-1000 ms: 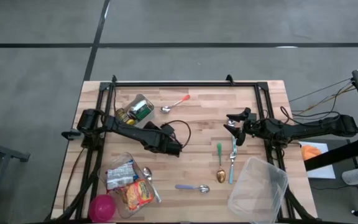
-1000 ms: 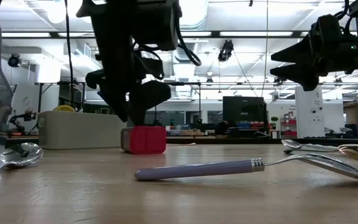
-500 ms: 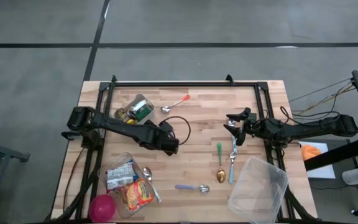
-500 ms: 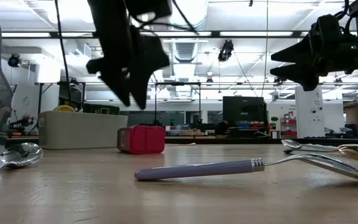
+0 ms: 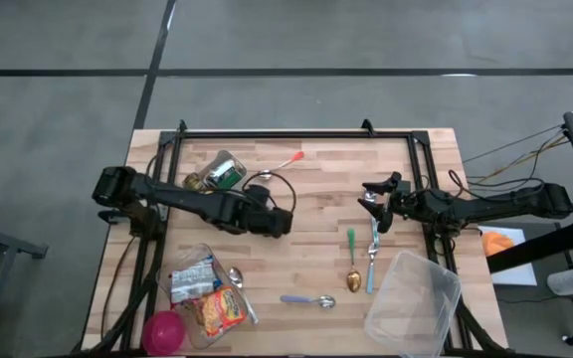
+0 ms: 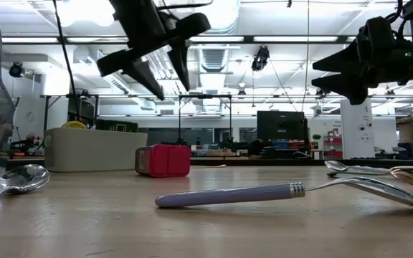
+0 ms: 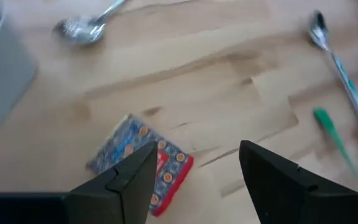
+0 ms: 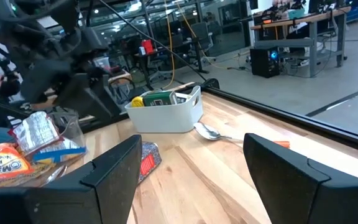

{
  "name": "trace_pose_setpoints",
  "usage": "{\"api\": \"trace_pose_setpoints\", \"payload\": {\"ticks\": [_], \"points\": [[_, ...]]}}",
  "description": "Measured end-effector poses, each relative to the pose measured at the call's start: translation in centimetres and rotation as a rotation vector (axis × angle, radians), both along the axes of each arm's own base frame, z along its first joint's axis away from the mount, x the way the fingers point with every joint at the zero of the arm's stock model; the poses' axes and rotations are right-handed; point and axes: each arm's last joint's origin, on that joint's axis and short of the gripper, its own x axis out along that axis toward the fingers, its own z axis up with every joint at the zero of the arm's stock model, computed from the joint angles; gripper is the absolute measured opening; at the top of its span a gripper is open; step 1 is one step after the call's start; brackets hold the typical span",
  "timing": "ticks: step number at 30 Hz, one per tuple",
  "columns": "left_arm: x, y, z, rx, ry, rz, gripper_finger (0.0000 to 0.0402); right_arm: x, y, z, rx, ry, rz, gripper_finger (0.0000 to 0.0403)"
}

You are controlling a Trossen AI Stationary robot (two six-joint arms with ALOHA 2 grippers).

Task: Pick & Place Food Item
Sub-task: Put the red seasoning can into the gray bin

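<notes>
I have raised the left gripper (image 6: pixel 165 66) off the packet (image 7: pixel 143 163) — jaws apart, empty; packet lies mid-table, not picked; right gripper (image 5: pixel 373 199) waits open, right of centre — retry needed.

Below the left gripper's (image 7: pixel 194 180) parted dark jaws lay a small packet (image 7: pixel 143 160), blue with orange dots and a red edge, on the pale wooden table (image 7: pixel 229 81). Beyond the jaws lay a green-handled utensil (image 7: pixel 331 137) and a teal-patterned spoon (image 7: pixel 344 68).
</notes>
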Motion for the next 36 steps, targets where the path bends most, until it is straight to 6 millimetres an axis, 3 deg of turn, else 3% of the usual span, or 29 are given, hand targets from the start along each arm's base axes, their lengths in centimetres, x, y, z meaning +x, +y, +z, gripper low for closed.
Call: {"api": "trace_pose_setpoints", "payload": {"ticks": [7, 12, 26, 36], "points": [[-0.9, 1.0, -0.4, -0.087, -0.116, 0.396, 0.0232, 0.0, 0.0, 0.0, 0.000, 0.000, 0.000, 0.0276], [-0.7, 0.9, -0.5, -0.130, -0.124, 0.392, 0.0248, 0.0, 0.0, 0.0, 0.000, 0.000, 0.000, 0.0276], [-0.3, 1.0, -0.4, -0.158, -0.186, 0.422, 0.0361, 0.0, 0.0, 0.0, 0.000, 0.000, 0.000, 0.0276], [-0.2, 2.2, -0.6, -0.326, -0.197, 0.570, 0.0378, 0.0, 0.0, 0.0, 0.000, 0.000, 0.000, 0.0276]]}}
